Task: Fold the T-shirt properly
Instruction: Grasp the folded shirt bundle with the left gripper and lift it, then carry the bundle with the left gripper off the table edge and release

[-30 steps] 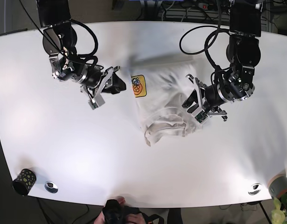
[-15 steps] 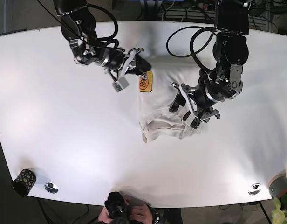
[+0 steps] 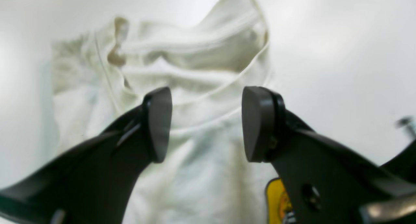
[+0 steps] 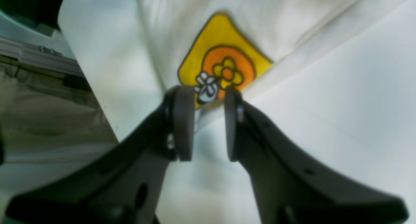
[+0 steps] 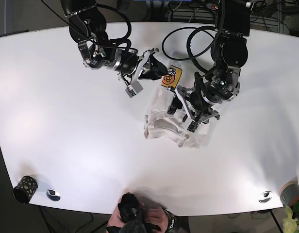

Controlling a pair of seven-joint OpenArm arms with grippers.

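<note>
1. Left end effector (image 3: 206, 123): released, jaws half open above the crumpled lower cloth, judged ready to pin or gather it.
2. Right end effector (image 4: 208, 120): jaws partly closed and empty near the fabric edge at the yellow patch (image 4: 224, 60).
3. T-shirt (image 5: 176, 121): off-white, bunched and creased, at the desk (image 5: 67, 136) centre; patch at its 12 o'clock, hem rumpled toward 7 o'clock.

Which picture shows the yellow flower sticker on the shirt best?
The right wrist view: the yellow patch fills the middle, its orange ring and flower clear. The base view shows it small; the left wrist view catches only a blurry corner.
</note>
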